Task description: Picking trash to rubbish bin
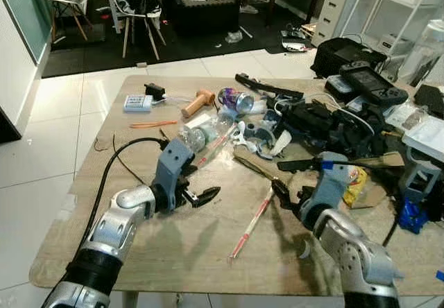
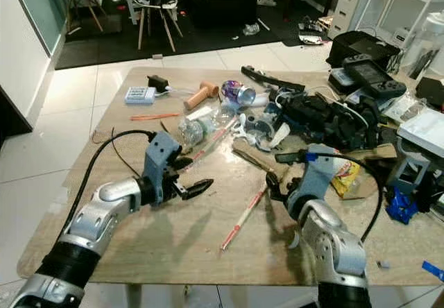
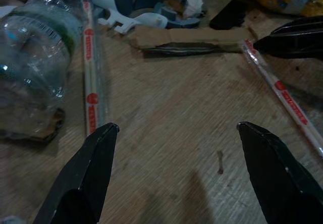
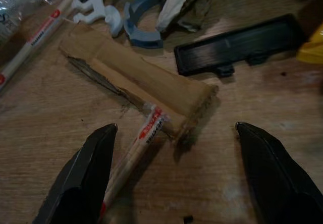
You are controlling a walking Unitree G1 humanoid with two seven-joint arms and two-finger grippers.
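Observation:
On the wooden table (image 1: 208, 252), a long paper-wrapped stick (image 1: 251, 223) lies between my two grippers. My left gripper (image 1: 207, 184) hovers open just above the tabletop, close to a crushed clear plastic bottle (image 1: 198, 136) and a second wrapped stick (image 3: 90, 72). My right gripper (image 1: 286, 193) is open too, low over the upper end of the long stick (image 4: 136, 148), where it meets a torn cardboard strip (image 4: 136, 77). A black plastic piece (image 4: 237, 45) and a yellow packet (image 1: 355, 183) lie just beyond. Nothing is between either pair of fingers.
A dense heap of black bags and cables (image 1: 326, 124), a game controller (image 1: 371, 79), a crushed purple can (image 1: 236, 100), a wooden handle (image 1: 198, 103) and an orange pen (image 1: 152, 124) cover the far half. Blue parts (image 1: 413, 214) sit at the right edge. Chairs (image 1: 139, 10) stand beyond.

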